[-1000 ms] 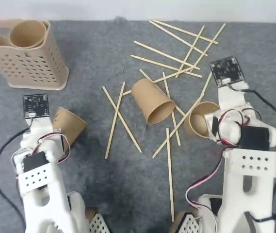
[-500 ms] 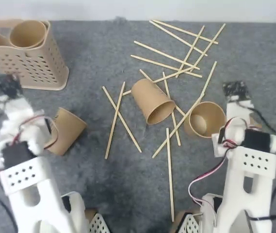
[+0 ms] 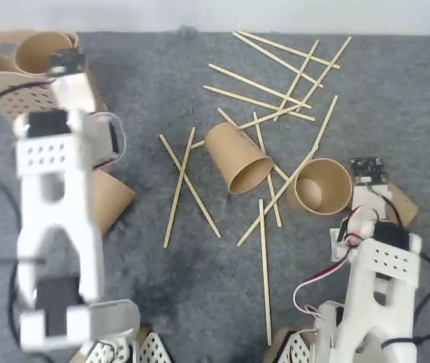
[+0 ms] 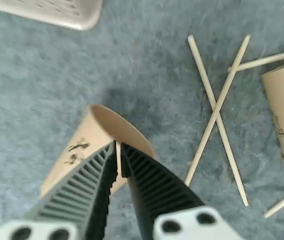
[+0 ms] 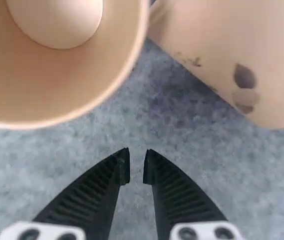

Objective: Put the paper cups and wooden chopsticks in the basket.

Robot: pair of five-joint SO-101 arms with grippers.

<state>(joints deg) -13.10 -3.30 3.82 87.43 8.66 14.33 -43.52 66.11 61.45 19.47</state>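
Note:
The tan basket (image 3: pixel 3 83) stands at the far left with one paper cup (image 3: pixel 39 51) inside it. Three more paper cups lie on the grey mat: one at the left (image 3: pixel 110 198), one in the middle (image 3: pixel 237 157), one at the right (image 3: pixel 320 185). A fourth cup (image 3: pixel 400 204) lies beside the right arm. Several wooden chopsticks (image 3: pixel 275 91) are scattered across the middle. My left gripper (image 4: pixel 118 149) hangs shut just above the left cup (image 4: pixel 99 140). My right gripper (image 5: pixel 136 164) is shut over bare mat, short of the open-mouthed cup (image 5: pixel 57 60).
The left arm (image 3: pixel 52 174) stands tall at the left and covers part of the basket. The basket's corner (image 4: pixel 57 10) and two crossed chopsticks (image 4: pixel 216 110) lie beyond the left cup. The mat's far edge meets a pale wall.
The left arm rose and swung back toward the basket, away from its low spot beside the left cup. The right arm drew back toward the near edge, uncovering the right cup.

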